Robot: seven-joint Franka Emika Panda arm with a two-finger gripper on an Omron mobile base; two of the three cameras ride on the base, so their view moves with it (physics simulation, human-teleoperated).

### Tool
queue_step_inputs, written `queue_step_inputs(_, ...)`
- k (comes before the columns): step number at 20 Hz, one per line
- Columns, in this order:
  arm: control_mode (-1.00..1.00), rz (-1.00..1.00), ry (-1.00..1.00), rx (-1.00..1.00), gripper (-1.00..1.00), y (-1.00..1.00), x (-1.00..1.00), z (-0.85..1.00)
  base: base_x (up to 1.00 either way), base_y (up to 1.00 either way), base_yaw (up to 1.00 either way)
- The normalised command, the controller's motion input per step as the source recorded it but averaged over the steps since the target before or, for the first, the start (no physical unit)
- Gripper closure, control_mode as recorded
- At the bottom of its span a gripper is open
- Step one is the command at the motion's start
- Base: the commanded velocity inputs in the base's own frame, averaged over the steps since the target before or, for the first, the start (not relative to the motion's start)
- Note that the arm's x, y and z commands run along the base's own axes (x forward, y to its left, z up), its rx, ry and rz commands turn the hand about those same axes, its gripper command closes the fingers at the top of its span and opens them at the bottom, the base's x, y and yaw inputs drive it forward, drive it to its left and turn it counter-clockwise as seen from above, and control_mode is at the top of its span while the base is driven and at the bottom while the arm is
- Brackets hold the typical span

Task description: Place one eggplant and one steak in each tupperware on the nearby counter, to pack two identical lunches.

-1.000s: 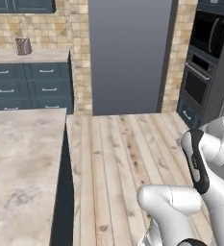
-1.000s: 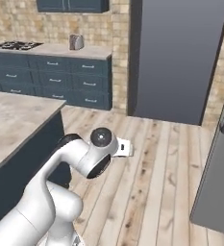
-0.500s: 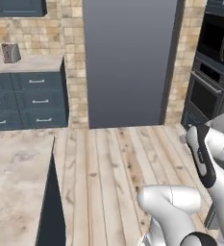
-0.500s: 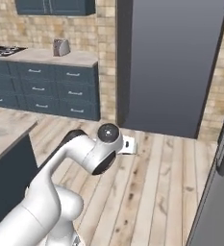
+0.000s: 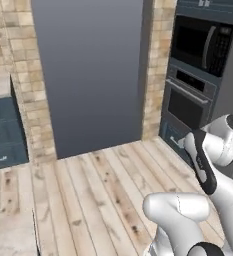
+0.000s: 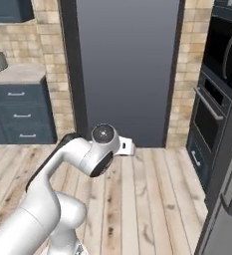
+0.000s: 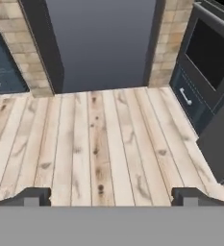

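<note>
My base has turned, so the view swung from the counter (image 5: pixel 8 240) to a grey door (image 6: pixel 127 69); my gripper (image 7: pixel 111 194) hangs released and empty; eggplant, steak, tupperware not found yet

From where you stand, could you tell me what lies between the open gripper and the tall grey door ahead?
Bare wooden plank floor. In the hand view nothing stands between the gripper and the grey door; the wall oven is off to the side.
</note>
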Motion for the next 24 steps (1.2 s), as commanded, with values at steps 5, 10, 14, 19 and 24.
queue_step_inputs(5,1.00,0.00,0.00,0.00,-1.00,0.00,0.00,0.00,0.94,0.35,-0.74)
queue_step_inputs(10,1.00,0.00,0.00,0.00,-1.00,0.00,0.00,0.00,0.74,0.74,-0.78)
queue_step_inputs(14,1.00,0.00,0.00,0.00,-1.00,0.00,0.00,0.00,0.53,0.71,-0.84)
queue_step_inputs(19,1.00,0.00,0.00,0.00,-1.00,0.00,0.00,0.00,0.47,0.59,-0.87)
queue_step_inputs(24,1.00,0.00,0.00,0.00,-1.00,0.00,0.00,0.00,0.88,0.59,-0.73)
